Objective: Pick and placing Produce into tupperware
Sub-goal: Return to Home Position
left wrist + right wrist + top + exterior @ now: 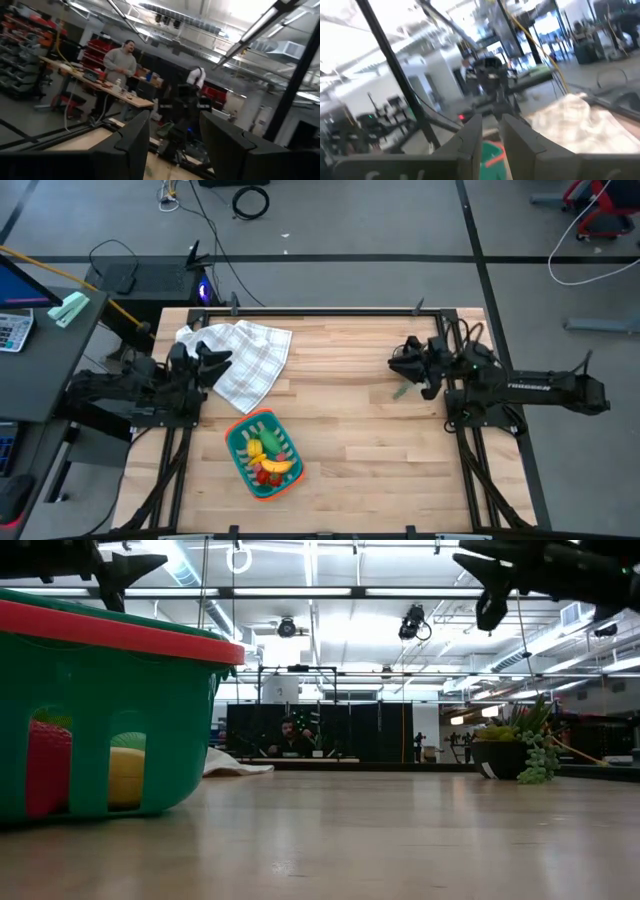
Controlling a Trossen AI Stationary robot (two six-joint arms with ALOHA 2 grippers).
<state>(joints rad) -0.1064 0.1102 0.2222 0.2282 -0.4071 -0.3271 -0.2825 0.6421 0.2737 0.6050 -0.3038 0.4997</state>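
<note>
Teal rectangular plastic tupperware, orange-rimmed [232, 448], near table's front edge, holds the toy produce [277, 466]. Left gripper [216, 361] at left edge, spread, empty. Right gripper [397, 361] toward right edge, narrowly parted, empty.

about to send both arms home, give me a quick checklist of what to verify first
1. Produce inside the tupperware: ok, the banana and the other pieces lie within its rim.
2. Stray produce on the table: ok, only a green plant stands near the right gripper.
3. Left gripper empty: ok, open, nothing between its fingers.
4. Right gripper empty: ok, narrowly open, nothing held.
5. Grippers apart from the tupperware: ok, both raised above the table.
</note>
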